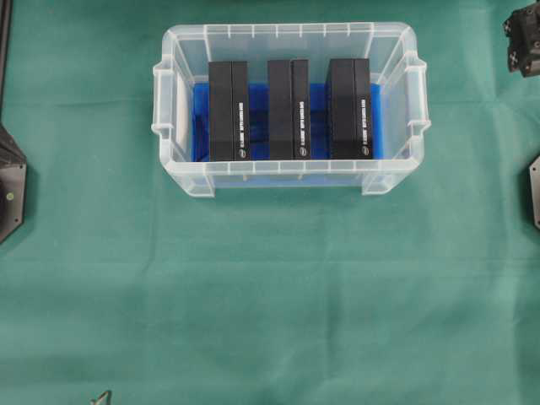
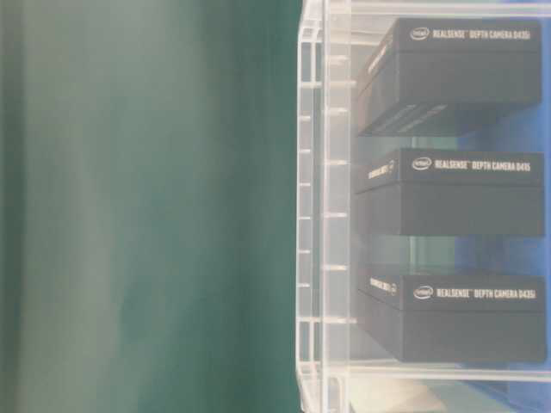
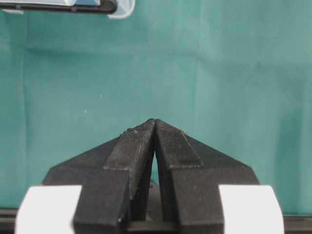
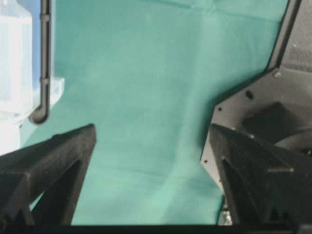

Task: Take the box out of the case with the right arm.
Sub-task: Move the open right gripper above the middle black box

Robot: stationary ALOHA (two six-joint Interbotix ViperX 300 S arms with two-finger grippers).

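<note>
The clear case (image 1: pixel 396 101) with a blue floor stands on the green cloth at the back middle. Three black boxes stand on edge in it: left (image 1: pixel 228 110), middle (image 1: pixel 288 110) and right (image 1: pixel 349 108). The table-level view shows them through the case wall (image 2: pixel 314 215), each with white lettering, one above another in the picture. My right gripper (image 4: pixel 152 127) is open and empty above bare cloth, with the case (image 4: pixel 14 58) at its far left. My left gripper (image 3: pixel 155 121) is shut and empty over cloth, far from the case corner (image 3: pixel 122 7).
Black arm parts sit at the left edge (image 1: pixel 8 186), the upper right corner (image 1: pixel 523 38) and the right edge (image 1: pixel 533 190). The right arm's base (image 4: pixel 253 107) shows beside the right fingers. A small grey tip (image 1: pixel 101 396) pokes in at the bottom edge.
</note>
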